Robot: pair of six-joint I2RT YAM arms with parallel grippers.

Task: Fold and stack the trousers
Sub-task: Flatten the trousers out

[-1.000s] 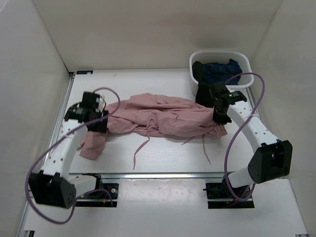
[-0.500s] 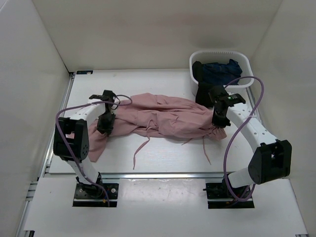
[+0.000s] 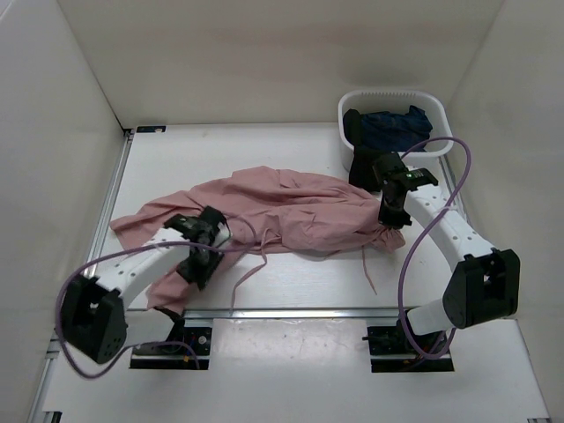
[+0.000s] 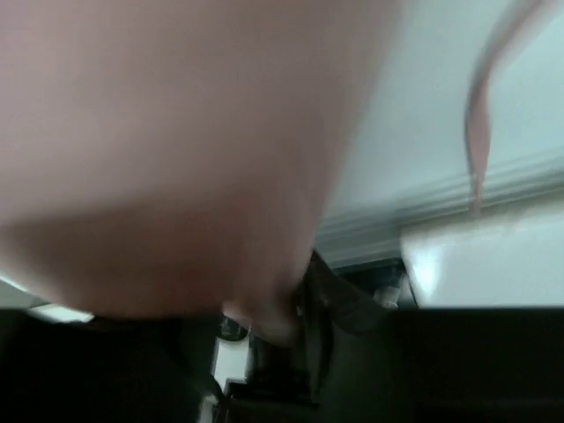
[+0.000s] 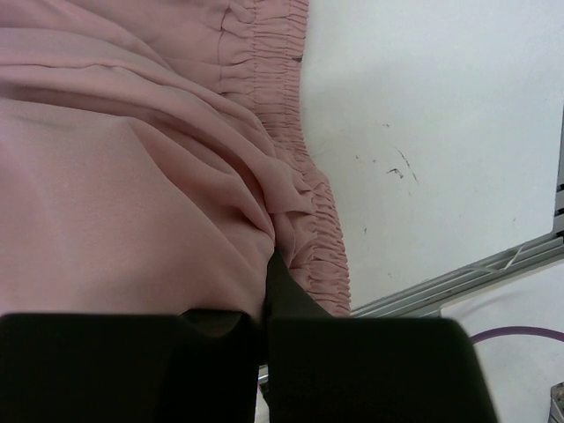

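We note a white basket at the far right of the white bench, holding a dark blue garment. A black garment hangs over its front wall. A metal rail edges the near side.

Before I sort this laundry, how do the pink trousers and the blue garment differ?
The trousers are dusty pink, the blue garment dark. The trousers sprawl across the table; the blue garment sits bunched in the white basket. Both are crumpled, unfolded.

White arm links, black joints; left claw, right claw black; purple cable loops along each arm.
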